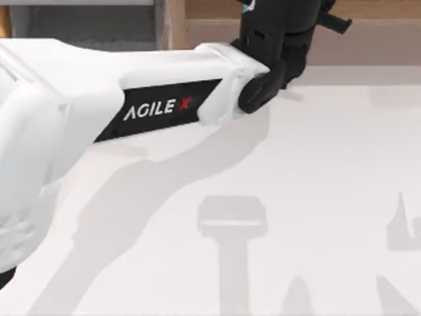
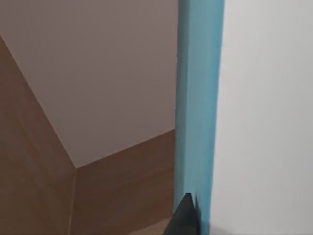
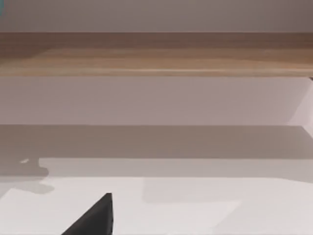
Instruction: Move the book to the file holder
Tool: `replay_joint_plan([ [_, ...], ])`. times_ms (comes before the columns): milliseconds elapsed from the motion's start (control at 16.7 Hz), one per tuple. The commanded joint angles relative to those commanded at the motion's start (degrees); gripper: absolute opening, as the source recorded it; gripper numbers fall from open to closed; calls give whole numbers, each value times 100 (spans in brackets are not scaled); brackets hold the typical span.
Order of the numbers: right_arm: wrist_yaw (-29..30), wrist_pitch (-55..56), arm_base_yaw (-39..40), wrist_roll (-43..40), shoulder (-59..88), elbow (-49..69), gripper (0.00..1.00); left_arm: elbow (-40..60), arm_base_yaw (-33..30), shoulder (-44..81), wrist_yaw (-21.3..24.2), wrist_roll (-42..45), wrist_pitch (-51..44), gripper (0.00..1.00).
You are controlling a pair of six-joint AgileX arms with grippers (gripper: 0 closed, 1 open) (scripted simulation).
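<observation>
Book (image 2: 198,98) stands upright on its edge, clamped in the left gripper (image 1: 273,62), which reaches out to the file holder (image 1: 172,26) at the back of the worktop (image 1: 316,197). In the left wrist view the teal cover hangs beside the holder's wood walls. Judged step: carrying in. Next comes lowering the book inside the holder, then releasing. The right gripper (image 3: 93,218) sits parked over the worktop, facing the holder; I cannot tell its state.
</observation>
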Motion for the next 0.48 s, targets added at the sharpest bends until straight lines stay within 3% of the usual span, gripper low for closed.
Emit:
replay_joint_plan([
  [480,0,0,0,0,0,0,100,-2642,-37,-1850,821,2209,271,0],
])
